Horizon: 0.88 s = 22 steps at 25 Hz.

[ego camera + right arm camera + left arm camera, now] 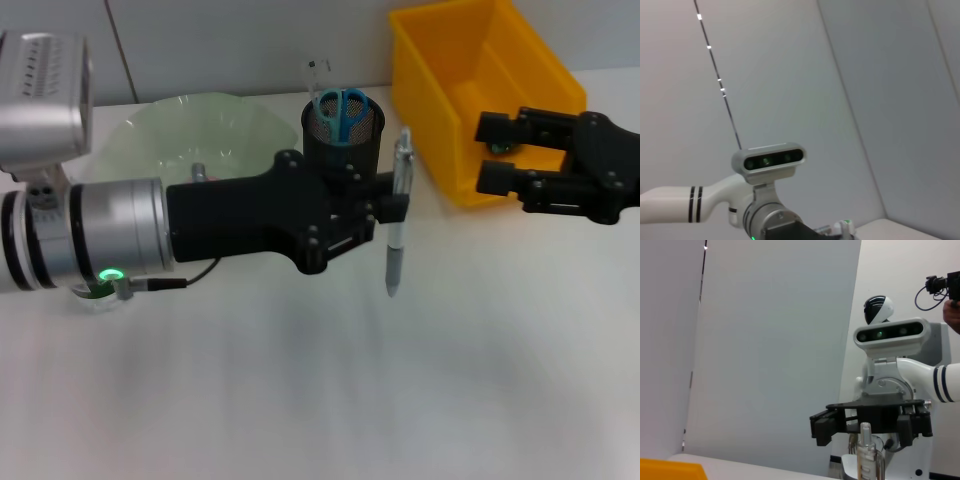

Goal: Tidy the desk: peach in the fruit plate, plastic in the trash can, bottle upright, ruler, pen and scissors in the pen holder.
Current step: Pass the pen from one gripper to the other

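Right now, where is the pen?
In the head view, the pen hangs upright in the left gripper, just right of the mesh pen holder, left of the yellow bin.

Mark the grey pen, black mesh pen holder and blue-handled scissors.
grey pen (397, 235), head view, mid-barrel.
black mesh pen holder (368, 131), head view, mesh wall.
blue-handled scissors (341, 111), head view, handle loops.

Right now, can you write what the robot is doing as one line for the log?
left gripper: shut on pen, beside pen holder | scissors: in holder | right gripper: open, over yellow bin
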Available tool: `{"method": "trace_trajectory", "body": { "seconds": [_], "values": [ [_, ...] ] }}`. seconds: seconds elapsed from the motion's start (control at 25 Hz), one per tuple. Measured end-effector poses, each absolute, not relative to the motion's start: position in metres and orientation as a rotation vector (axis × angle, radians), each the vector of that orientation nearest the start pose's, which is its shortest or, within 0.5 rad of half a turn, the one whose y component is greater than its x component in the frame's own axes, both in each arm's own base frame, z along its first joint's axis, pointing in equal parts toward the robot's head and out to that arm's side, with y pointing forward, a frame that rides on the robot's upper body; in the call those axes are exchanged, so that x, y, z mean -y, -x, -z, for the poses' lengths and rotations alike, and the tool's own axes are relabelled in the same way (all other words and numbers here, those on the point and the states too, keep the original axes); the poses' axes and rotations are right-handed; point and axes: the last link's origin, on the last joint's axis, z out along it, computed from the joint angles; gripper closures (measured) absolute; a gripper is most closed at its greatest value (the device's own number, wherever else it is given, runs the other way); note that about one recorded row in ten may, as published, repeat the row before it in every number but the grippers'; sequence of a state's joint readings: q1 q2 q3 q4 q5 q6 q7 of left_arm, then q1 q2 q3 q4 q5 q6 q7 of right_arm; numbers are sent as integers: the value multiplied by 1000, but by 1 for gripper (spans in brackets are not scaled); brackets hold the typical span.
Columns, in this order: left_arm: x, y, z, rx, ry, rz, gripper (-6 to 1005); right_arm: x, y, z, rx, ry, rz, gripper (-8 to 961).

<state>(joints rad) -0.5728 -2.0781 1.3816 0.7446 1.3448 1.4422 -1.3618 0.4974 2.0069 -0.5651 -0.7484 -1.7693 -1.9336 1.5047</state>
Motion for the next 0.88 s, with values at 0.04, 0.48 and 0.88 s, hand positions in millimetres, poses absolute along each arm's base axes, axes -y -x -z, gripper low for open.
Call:
{"method": "trace_trajectory", "body": {
  "seconds": [0.04,0.48,0.88],
  "values": [
    [-332,144,46,251,2901,1070,828,-309,-237,-79,-500,2687,-1175,212],
    [-331,142,52,249,2917,1053,827,-317,-221,-68,-456,2771,-1147,212],
    [-329,138,55,243,2940,1051,827,-321,-215,-61,-440,2821,-1114,212]
  ]
}}
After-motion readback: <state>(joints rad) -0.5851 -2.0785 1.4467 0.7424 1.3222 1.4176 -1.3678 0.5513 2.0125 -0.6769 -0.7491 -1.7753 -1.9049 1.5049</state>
